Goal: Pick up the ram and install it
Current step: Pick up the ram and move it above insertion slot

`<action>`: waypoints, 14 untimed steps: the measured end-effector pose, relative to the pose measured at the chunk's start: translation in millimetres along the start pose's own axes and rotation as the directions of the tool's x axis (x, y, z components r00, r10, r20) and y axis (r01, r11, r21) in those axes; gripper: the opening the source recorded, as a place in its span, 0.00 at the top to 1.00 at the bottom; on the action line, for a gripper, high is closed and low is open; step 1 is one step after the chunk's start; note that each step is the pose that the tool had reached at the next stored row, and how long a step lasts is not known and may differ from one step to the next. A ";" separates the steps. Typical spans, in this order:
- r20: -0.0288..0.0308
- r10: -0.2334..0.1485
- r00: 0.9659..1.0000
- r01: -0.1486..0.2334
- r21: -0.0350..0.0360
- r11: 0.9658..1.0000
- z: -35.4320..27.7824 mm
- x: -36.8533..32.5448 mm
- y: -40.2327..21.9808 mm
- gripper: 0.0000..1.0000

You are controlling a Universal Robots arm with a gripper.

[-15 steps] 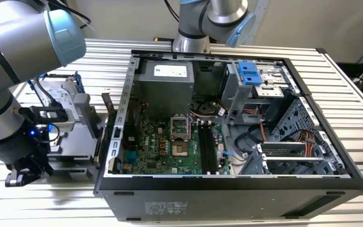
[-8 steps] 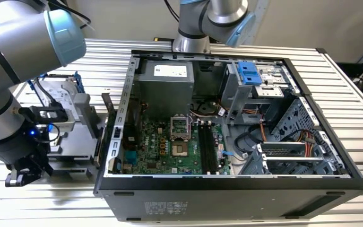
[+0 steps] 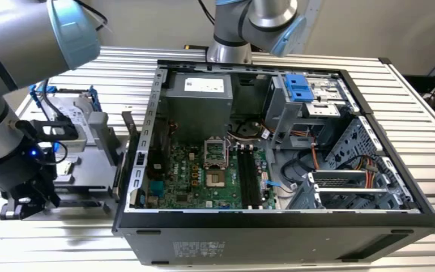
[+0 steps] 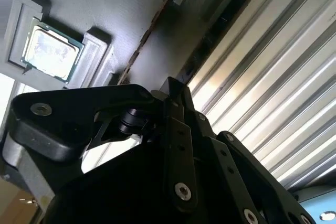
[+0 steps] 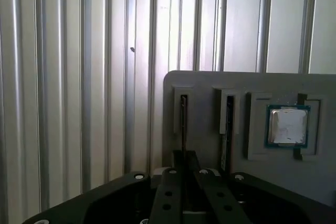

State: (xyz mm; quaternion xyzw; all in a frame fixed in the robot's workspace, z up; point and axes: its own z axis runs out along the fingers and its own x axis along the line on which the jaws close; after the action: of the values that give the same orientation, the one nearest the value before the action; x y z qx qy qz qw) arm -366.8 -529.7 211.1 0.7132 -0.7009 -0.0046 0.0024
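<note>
On the slatted metal surface [image 3: 429, 124] an open computer case [image 3: 278, 238] lies on its side, and the arm [image 3: 6, 136] reaches down at the exterior view's left over a grey parts holder [image 5: 210, 85]. The ram [image 5: 183, 124] stands on edge in one of that holder's slots, in line with the jaws and just beyond them in the first wrist view, with a processor chip [image 5: 287, 125] nearby. Whether the jaws are clenched or released cannot be told.

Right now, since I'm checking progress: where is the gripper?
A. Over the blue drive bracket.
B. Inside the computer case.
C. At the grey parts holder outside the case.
C: in the first wrist view the gripper faces the grey holder, with the ram standing in a slot.
</note>
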 end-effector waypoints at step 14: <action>0.000 0.000 1.000 0.000 0.000 1.000 -30.1 -0.1 0.3 1.00</action>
State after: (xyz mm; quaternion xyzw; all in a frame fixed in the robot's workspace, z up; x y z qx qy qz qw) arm -366.8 -529.8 241.1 0.7131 -0.7011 -0.0045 0.0024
